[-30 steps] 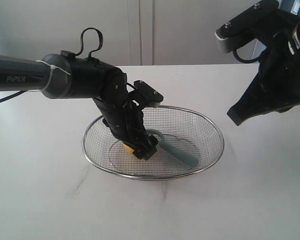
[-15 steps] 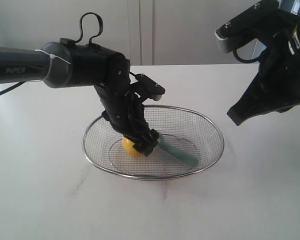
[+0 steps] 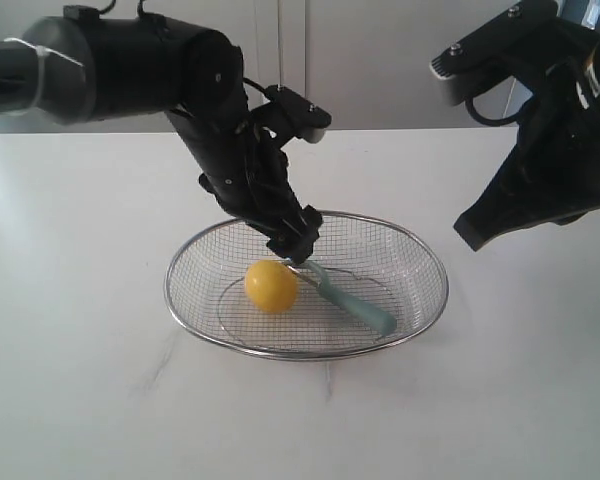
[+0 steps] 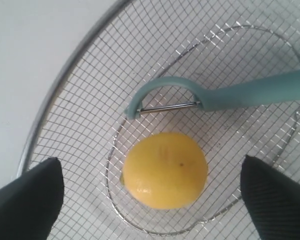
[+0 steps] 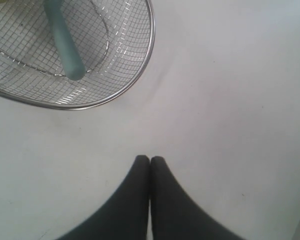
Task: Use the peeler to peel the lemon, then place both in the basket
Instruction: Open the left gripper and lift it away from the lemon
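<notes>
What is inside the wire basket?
The lemon and the peeler lie in the basket, the peeler's blade head just beside the lemon. The lemon hides its own underside and the mesh below it.

A lemon (image 3: 271, 286) and a teal-handled peeler (image 3: 355, 305) lie side by side in a wire basket (image 3: 432, 302) on a white worktop (image 3: 90, 400), the left gripper (image 3: 298, 243) hovering just above them.

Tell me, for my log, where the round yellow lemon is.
Exterior view: the lemon lies in the oval silver wire-mesh basket, left of centre, beside the teal peeler.
</notes>
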{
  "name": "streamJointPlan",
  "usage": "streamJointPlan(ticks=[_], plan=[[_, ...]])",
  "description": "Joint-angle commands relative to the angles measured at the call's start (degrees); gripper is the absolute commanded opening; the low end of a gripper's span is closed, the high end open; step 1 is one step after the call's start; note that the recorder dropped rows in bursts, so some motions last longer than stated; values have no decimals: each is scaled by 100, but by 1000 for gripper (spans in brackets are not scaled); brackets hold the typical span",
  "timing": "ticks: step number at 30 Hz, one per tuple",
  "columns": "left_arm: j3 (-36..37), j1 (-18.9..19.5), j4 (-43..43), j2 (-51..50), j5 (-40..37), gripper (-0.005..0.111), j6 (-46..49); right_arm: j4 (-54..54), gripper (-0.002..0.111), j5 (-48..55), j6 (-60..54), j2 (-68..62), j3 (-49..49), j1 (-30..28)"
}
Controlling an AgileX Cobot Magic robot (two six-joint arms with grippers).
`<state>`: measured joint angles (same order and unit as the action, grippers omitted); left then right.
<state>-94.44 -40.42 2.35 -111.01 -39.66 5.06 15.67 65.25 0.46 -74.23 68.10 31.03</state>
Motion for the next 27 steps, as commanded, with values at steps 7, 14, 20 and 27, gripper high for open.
streamJointPlan(ticks=[7,14,20,27], plan=[[-36,-29,327,903,-687,67,-72,23,0,-66,-3,48,-27,-23],[-36,-29,372,1411,-1219,28,-72,23,0,-66,-3,48,-27,-23],[-26,-29,372,1923,-1656,0,-135,23,0,-66,-3,48,-27,-23],[360,-29,372,2724,-1812,0,-166,23,0,-66,-3,48,-27,-23]])
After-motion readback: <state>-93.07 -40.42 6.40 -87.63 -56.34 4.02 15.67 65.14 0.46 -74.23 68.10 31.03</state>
